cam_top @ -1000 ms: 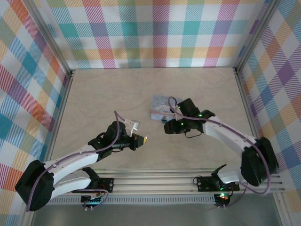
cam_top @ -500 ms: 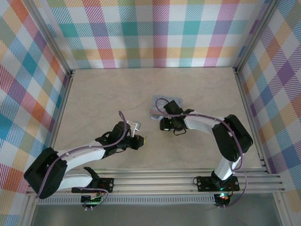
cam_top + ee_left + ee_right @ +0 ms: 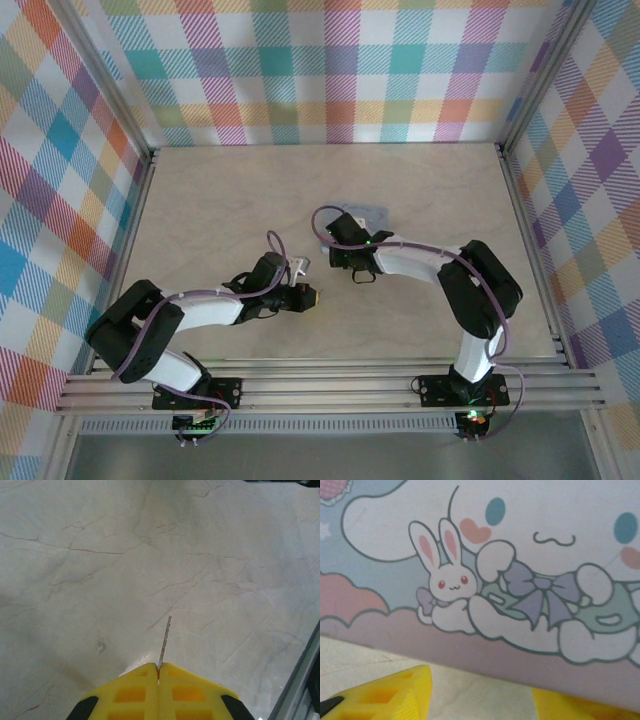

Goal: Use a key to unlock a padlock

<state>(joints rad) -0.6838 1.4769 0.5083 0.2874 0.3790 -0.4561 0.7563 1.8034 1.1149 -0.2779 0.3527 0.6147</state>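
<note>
Left wrist: key (image 3: 164, 641) clamped in left jaws, long axis straight ahead; right jaws apart.

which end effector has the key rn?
The left end effector: its yellow tips are shut on the key, blade poking forward. The right end effector is open, facing the cartoon tin.

The left arm lies low on the bench, reaching toward the right hand (image 3: 342, 252). The left hand (image 3: 308, 296) has its yellow fingertips (image 3: 135, 690) pressed flat together on a thin pale metallic key (image 3: 164, 640) jutting ahead of them. The right arm folds sharply at the elbow, and the right hand's yellow fingertips (image 3: 395, 690) are spread apart.
</note>
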